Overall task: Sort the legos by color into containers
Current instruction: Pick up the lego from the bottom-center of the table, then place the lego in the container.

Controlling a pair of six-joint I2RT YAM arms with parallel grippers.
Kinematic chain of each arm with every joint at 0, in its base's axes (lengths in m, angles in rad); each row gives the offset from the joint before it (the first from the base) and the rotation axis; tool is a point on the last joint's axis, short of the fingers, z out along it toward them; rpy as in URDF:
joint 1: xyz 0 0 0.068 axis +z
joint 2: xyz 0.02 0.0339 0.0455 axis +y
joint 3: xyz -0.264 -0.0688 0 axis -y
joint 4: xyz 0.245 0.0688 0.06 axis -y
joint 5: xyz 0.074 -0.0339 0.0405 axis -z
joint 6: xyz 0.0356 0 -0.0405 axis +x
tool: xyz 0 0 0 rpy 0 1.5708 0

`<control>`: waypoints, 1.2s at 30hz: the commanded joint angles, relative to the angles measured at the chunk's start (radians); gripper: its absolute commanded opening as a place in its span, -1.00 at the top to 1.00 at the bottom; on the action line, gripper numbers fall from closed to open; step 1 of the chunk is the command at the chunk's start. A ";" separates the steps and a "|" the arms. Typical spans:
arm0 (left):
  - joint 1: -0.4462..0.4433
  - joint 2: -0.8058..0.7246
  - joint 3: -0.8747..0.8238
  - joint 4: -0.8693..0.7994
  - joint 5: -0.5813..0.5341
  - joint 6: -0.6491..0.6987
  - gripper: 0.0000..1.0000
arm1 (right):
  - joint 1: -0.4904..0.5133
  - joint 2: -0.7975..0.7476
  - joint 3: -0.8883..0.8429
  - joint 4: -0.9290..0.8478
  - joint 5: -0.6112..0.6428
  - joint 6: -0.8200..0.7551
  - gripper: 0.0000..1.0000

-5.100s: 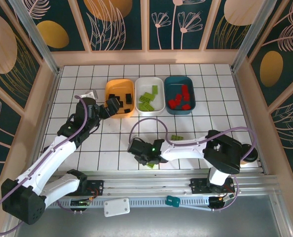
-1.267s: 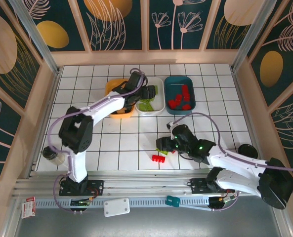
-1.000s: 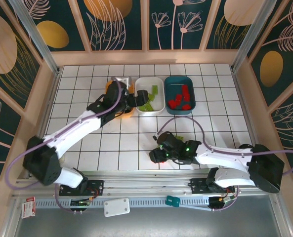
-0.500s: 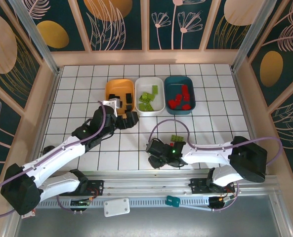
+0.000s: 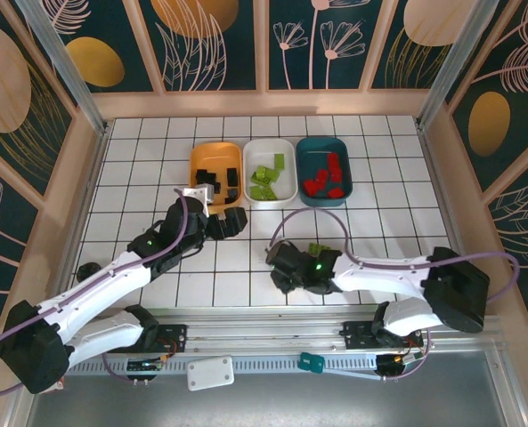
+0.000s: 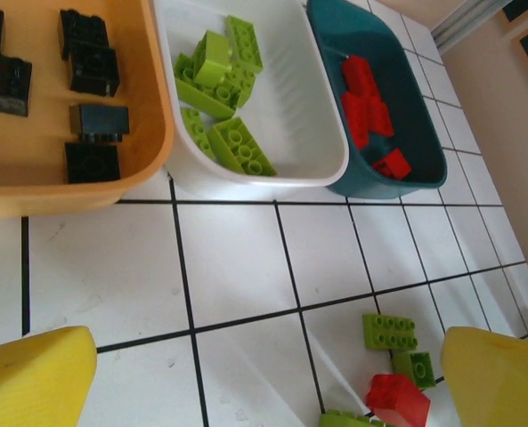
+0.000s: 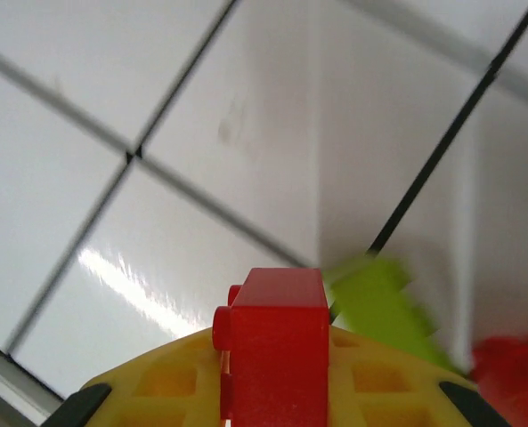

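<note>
Legos (image 5: 265, 181) lie by colour in three trays at the far side of the worktop (image 5: 157, 142): black bricks (image 6: 90, 62) in the orange tray (image 6: 152, 116), green bricks (image 6: 219, 84) in the white tray (image 6: 321, 133), red bricks (image 6: 366, 98) in the teal tray (image 6: 424, 165). My right end effector (image 5: 283, 267) is clamped on one red brick (image 7: 277, 347) low over the worktop, beside a loose green brick (image 6: 390, 331) and a loose red brick (image 6: 397, 400). My left end effector (image 5: 231, 222) hangs with its jaws wide apart and nothing between them, just in front of the orange tray.
</note>
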 commanded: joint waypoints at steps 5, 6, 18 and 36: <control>-0.044 0.033 -0.034 0.036 -0.006 -0.024 -0.97 | -0.353 -0.134 0.117 0.215 0.064 -0.064 0.80; -0.055 0.041 -0.032 0.036 -0.012 -0.023 -0.97 | -0.407 -0.123 0.126 0.245 0.059 -0.064 0.80; -0.170 0.174 -0.028 0.066 -0.007 -0.008 -0.97 | -0.745 0.309 0.377 0.377 -0.086 -0.007 0.73; -0.409 0.394 0.095 0.007 -0.084 0.125 -0.97 | -0.735 0.194 0.254 0.413 -0.135 0.029 -0.31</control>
